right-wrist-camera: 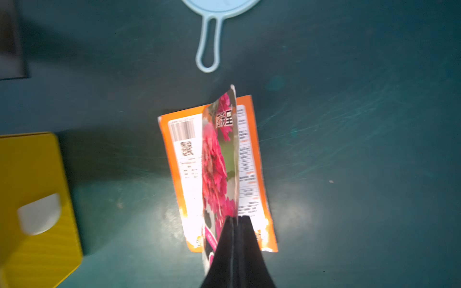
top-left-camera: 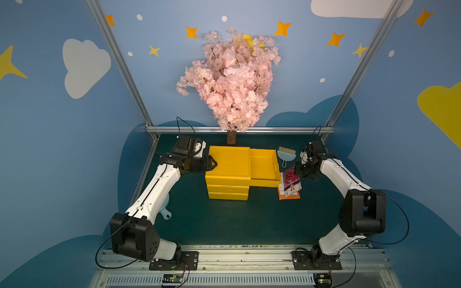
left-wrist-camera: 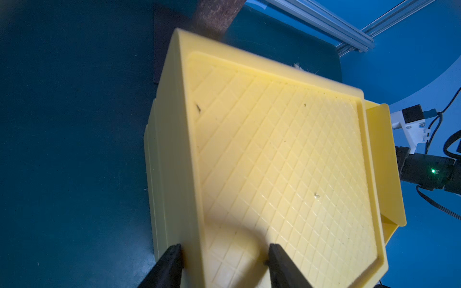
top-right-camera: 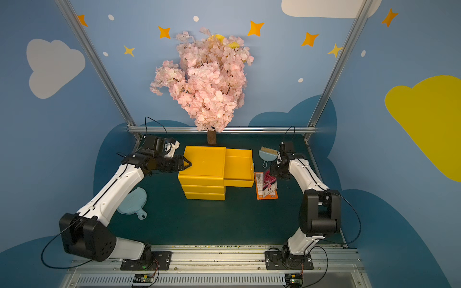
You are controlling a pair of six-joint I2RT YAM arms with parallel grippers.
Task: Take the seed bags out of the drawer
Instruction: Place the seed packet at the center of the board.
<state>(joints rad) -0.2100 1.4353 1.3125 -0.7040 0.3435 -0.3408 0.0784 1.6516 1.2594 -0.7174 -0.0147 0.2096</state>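
The left gripper (left-wrist-camera: 224,249) is clamped on the top edge of the yellow cabinet (left-wrist-camera: 274,149), bracing it near the middle of the bench (top-left-camera: 224,219). The top drawer (top-left-camera: 263,162) stands pulled out toward the right edge, and from above it looks bare. The right gripper (right-wrist-camera: 237,219), jaws pinched tight on 1 magenta seed bag (right-wrist-camera: 217,162), holds it on edge over a 2nd, orange-backed bag (right-wrist-camera: 187,154) lying flat just beside the drawer front. This reads as the set-down. Next: lower, let go so it lands flat, then check the drawer for more.
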